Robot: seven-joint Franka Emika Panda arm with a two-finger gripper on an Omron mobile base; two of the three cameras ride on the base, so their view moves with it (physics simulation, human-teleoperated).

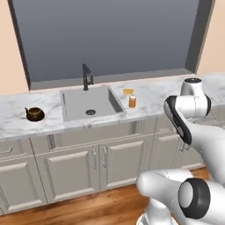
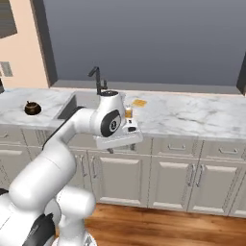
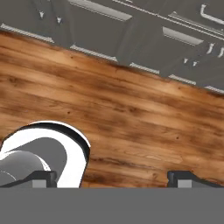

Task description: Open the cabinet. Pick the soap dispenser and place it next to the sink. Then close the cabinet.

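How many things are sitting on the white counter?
3: a dark round pot left of the sink, the orange soap dispenser just right of it, and a flat yellow thing behind that. The arm may hide more.

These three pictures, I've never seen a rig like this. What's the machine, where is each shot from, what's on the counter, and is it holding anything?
It is a white robot arm on a driving base. Two cameras sit behind it, left and right; the third rides on its hand, looking down at the wood floor. The gripper is open and holds nothing. On the marble counter are the sink with its dark faucet, the orange-brown soap dispenser standing just right of the sink, a flat yellow item behind it, and a small dark pot on the left.
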